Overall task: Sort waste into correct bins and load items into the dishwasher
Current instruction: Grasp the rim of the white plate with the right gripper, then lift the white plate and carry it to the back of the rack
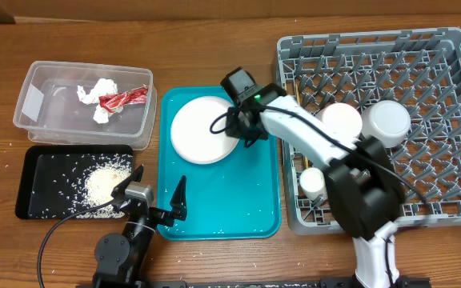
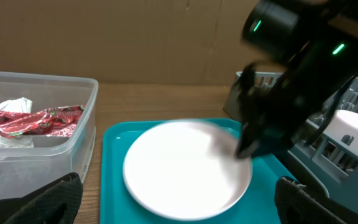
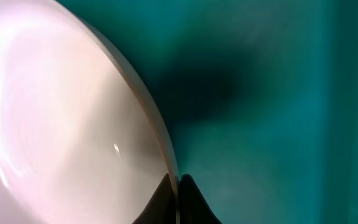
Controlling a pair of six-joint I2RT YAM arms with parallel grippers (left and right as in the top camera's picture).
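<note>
Nearest the overhead camera, the right arm (image 1: 366,192) was seen reaching across the square grey plastic dish rack (image 1: 446,160), in which 1 white round bowl (image 1: 386,120), 1 second white round dish (image 1: 341,120) and 1 small white cup (image 1: 312,180) were set among the pegs. The right gripper (image 1: 241,134) was placed at the right rim of the large round white plate (image 1: 202,130), within the teal rectangular plastic tray (image 1: 238,200). The left gripper (image 1: 156,190) was spread wide at that tray's front-left corner, with nothing held. A crinkled red wrapper (image 1: 124,98) and a crumpled white tissue (image 1: 98,92) lay in the clear rectangular plastic tub (image 1: 34,80). Loose white rice grains (image 1: 106,186) were heaped in the shallow black rectangular tray (image 1: 34,160).

From the left wrist, the left fingers (image 2: 42,205) were seen far apart at the bottom corners, and the plate's right side was blurred beneath the right gripper.

From the right wrist, the 2 fingertips were seen pinching the plate's thin rim above the teal tray.
</note>
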